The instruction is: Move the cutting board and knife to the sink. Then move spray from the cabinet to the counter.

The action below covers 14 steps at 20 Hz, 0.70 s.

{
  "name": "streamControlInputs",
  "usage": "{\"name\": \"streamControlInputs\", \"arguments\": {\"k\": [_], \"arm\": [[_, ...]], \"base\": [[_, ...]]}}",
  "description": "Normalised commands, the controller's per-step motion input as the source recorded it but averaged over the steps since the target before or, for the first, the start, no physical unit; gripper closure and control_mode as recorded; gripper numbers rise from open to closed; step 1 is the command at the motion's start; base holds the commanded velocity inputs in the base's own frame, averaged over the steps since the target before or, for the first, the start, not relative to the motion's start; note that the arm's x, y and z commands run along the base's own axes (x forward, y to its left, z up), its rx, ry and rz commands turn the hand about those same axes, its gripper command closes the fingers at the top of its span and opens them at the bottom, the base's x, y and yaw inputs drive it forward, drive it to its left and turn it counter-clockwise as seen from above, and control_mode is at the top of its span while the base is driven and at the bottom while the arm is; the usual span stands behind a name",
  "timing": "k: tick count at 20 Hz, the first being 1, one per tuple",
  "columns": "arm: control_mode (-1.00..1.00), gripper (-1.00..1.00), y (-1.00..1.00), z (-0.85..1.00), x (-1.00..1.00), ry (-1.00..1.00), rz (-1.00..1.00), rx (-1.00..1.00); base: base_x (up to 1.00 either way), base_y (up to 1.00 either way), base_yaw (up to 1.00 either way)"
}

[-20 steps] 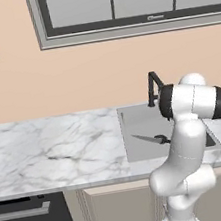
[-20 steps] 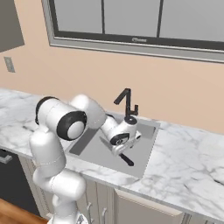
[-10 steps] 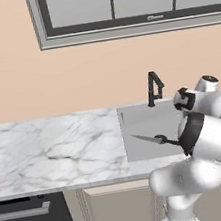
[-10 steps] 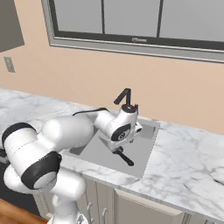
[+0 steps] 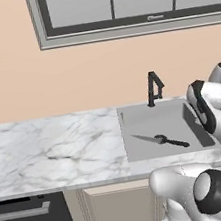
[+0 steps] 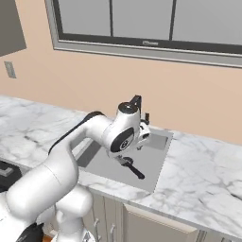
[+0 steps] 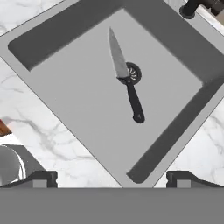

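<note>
The knife [image 7: 126,81], black handle and silver blade, lies flat on the floor of the light grey sink [image 7: 65,87], its blade crossing the round drain. It also shows in the sink [image 5: 135,124] as the knife [image 5: 160,139], and its handle [image 6: 134,170] pokes out below the hand. My gripper [image 7: 111,177] hovers above the basin, open wide, with nothing between its fingertips [image 7: 40,177]. The white marble counter [image 5: 53,149] runs left of the sink. The cutting board and the spray are out of view, as is the cabinet's shelf niche.
A thin black faucet [image 5: 153,88] stands at the sink's back rim. The window sill [image 5: 120,30] runs along the wall above. A grey-brown wall unit's corner [image 6: 9,26] hangs at the upper left. A dark appliance front [image 5: 23,217] sits under the counter at left.
The hand has lifted up and away from the knife, which stays lying in the sink. The arm has swung toward the right side of the basin.
</note>
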Motion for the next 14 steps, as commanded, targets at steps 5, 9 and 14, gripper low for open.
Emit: {"name": "streamControlInputs", "arguments": {"k": [5, 9, 14], "arm": [[-1.00, -1.00, 0.17, 0.37, -0.43, -0.14, -0.27, 0.04], [-1.00, -1.00, 0.42, 0.22, -0.22, 0.00, -0.37, 0.13], [-1.00, -1.00, 0.56, 0.29, 0.00, -0.05, -0.29, 0.00]], "base": [[0.00, 0.00, 0.00], [0.00, 0.00, 0.00], [0.00, 0.00, 0.00]]}}
